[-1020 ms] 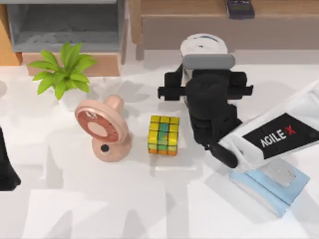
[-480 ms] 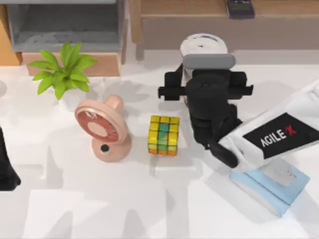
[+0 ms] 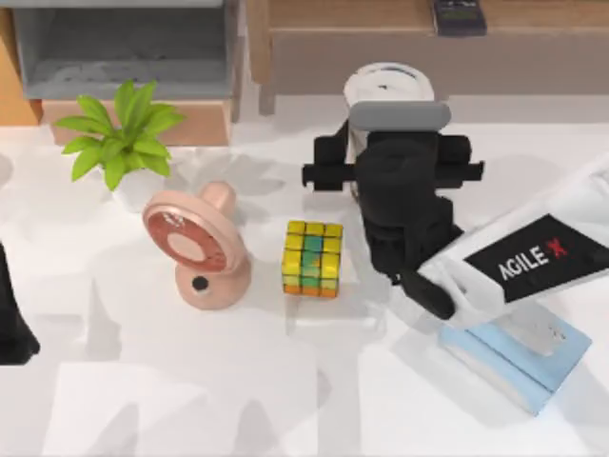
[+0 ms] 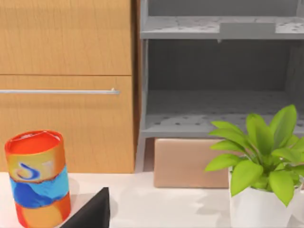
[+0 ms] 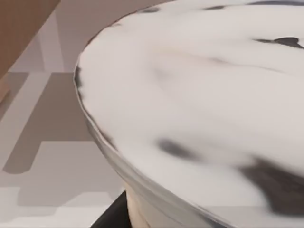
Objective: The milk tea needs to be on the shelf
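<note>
The milk tea (image 3: 385,82) stands on the table just in front of the shelf (image 3: 381,29), its white round lid showing behind my right arm. My right gripper (image 3: 395,143) hangs directly over and around the cup and hides its body. In the right wrist view the lid (image 5: 199,104) sits very close under the camera. The shelf is a long light-brown plank with a grey-brown front panel (image 3: 533,65) along the table's back. My left gripper (image 3: 9,328) is parked at the table's left edge, far from the cup.
A dark flat device (image 3: 459,15) lies on the shelf. A grey cubby (image 3: 124,48), a potted plant (image 3: 124,138), a pink fan (image 3: 195,248) and a puzzle cube (image 3: 312,259) stand left of the cup. A light-blue tissue box lies under my right arm. A colourful can (image 4: 38,178) stands near my left gripper.
My right arm has shifted only very slightly. The cup and everything else stay where they were.
</note>
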